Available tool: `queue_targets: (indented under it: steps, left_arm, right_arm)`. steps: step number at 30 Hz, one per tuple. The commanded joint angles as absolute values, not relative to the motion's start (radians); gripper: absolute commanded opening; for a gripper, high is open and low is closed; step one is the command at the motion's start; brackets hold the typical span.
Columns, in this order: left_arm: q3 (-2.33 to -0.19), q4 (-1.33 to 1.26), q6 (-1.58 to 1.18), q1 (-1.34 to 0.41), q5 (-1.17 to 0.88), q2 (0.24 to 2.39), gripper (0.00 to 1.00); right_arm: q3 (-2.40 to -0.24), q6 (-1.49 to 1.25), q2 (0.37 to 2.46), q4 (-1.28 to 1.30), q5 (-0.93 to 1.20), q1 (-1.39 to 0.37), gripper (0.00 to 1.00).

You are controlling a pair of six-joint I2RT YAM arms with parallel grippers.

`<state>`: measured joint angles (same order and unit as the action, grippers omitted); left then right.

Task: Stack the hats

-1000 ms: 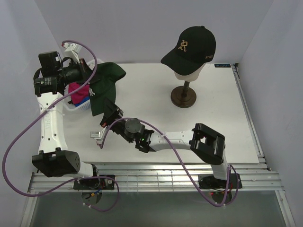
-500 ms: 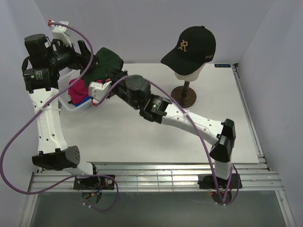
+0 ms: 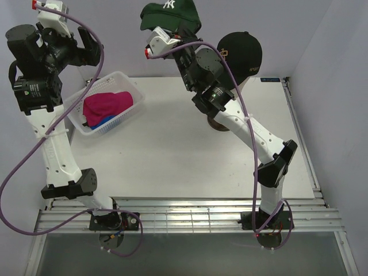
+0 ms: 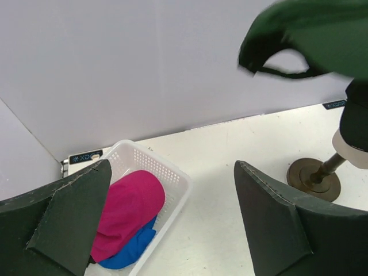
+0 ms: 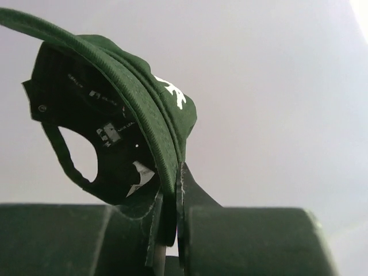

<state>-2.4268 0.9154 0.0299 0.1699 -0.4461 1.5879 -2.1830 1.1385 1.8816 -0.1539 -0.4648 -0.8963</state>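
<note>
My right gripper (image 3: 175, 33) is raised high at the back and shut on the brim of the dark green NY hat (image 3: 170, 12), just left of the black hat (image 3: 241, 50) on the mannequin head. In the right wrist view the green hat (image 5: 144, 109) rises from the shut right gripper (image 5: 171, 195). The magenta hat (image 3: 107, 104) lies over the blue hat (image 3: 107, 121) in the white basket (image 3: 124, 77). My left gripper (image 3: 80, 50) is open and empty, high above the basket. The left wrist view shows the left gripper (image 4: 172, 165), the magenta hat (image 4: 129, 210), the blue hat (image 4: 129, 252) and the green hat (image 4: 313, 31).
The mannequin's dark round stand (image 3: 219, 123) is at the back right, partly behind my right arm, and also appears as the stand (image 4: 313, 178) in the left wrist view. The basket (image 4: 175, 179) sits at the table's back left near the wall.
My left gripper let go of the green hat, opened and rose to the upper left. The right arm carried the green hat up from the basket to beside the black hat.
</note>
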Motion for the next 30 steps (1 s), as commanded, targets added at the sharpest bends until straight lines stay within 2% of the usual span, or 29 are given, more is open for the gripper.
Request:
queue_targets:
  steps: [1,8,16,30]
  left_arm:
    - [-2.425,0.940,0.044,0.172,-0.416,1.611,0.98]
    - [-2.419,0.948,0.038,0.172,-0.457,1.626,0.98]
    - [-2.368,0.951,0.035,0.172,-0.494,1.600,0.98]
    - [-2.329,0.942,0.035,0.172,-0.500,1.592,0.98]
  right_arm:
    - [-2.250,1.400,1.899,-0.497,-0.621,-0.900,0.08]
    - [-2.066,1.833,1.855,-0.850,-0.821,-0.822,0.08]
    - [-1.833,1.836,1.786,-0.831,-0.954,-0.654,0.08]
    - [-1.646,1.790,1.686,-0.844,-0.992,-0.745,0.08]
